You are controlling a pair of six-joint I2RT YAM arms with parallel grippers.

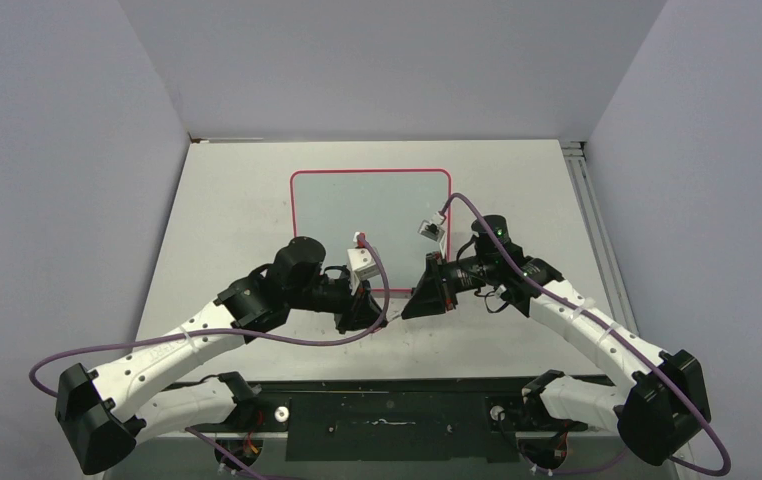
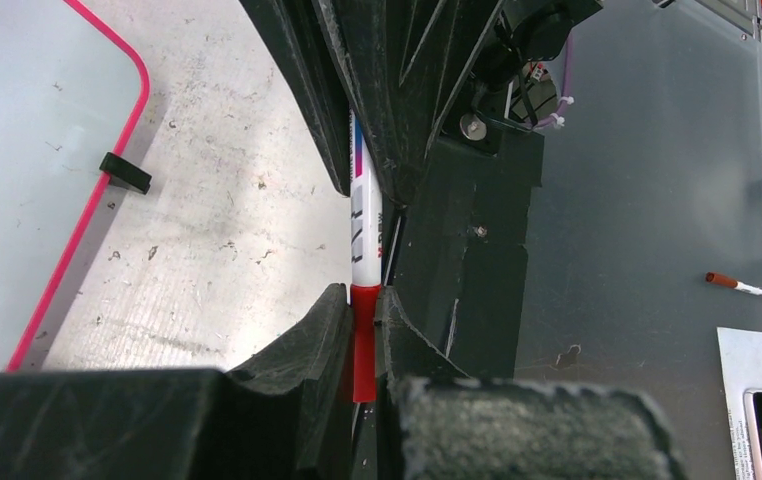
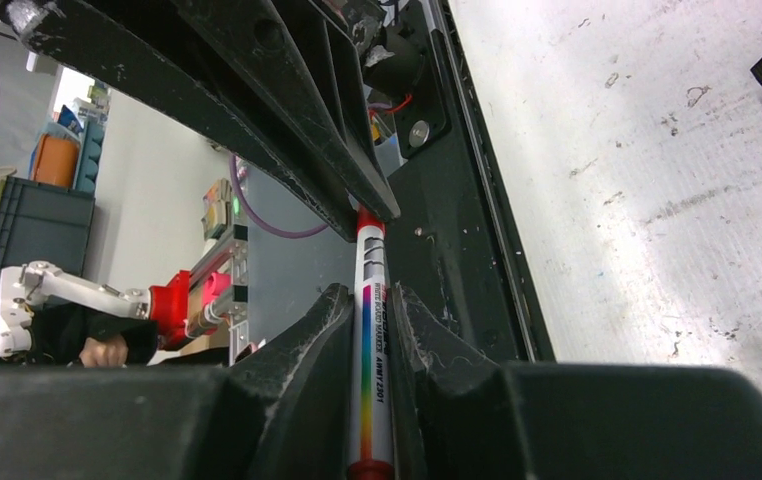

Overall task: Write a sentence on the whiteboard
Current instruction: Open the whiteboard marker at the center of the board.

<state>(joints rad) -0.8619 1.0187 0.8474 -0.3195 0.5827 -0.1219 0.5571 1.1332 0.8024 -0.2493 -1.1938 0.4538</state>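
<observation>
Left gripper (image 2: 363,312) pinches the red marker cap (image 2: 363,352); right gripper (image 3: 369,300), seemingly clamped on the barrel (image 3: 372,385), should pull straight back along it.

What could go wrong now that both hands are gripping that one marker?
1. The left hand pinches only the red cap, and the right hand pinches the marker body. If they pull apart crookedly, the cap might jam or the marker might slip out.
2. The hands sit almost nose to nose, so a small misstep could knock them together.
3. A dropped marker would leave the whiteboard blank.
</observation>
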